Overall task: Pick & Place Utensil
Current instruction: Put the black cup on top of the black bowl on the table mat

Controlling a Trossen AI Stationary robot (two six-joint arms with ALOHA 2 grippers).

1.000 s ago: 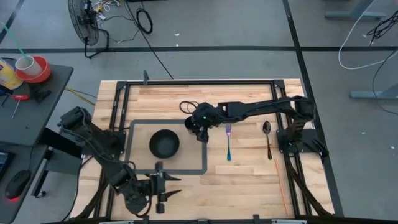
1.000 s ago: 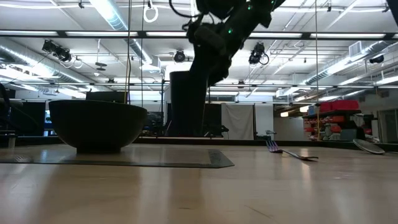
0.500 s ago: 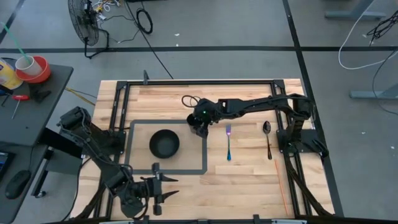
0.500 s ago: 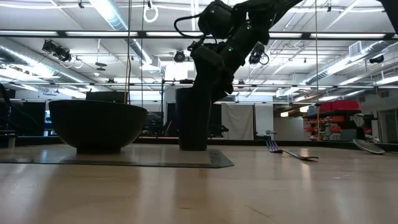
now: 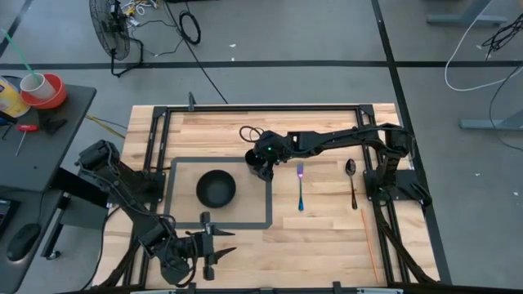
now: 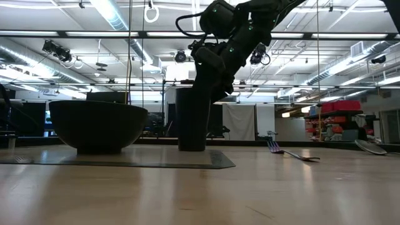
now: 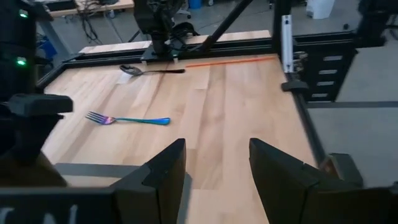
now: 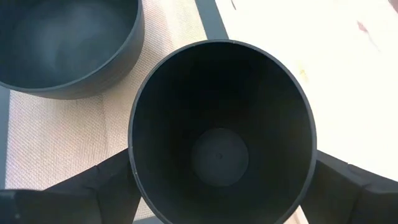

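- Bright, even overhead light on the table (image 5: 327, 139); shadows stay faint.
- Beyond the bowl (image 6: 98, 127), ceiling strip lights glare; bowl and cup (image 6: 192, 119) read as dark silhouettes.
- Tabletop nearest the low camera is blurred.

The right hand (image 5: 261, 167) is reaching mid-worktop, fingers spread wide — the left hand (image 5: 214, 245) is waiting open at the near edge.
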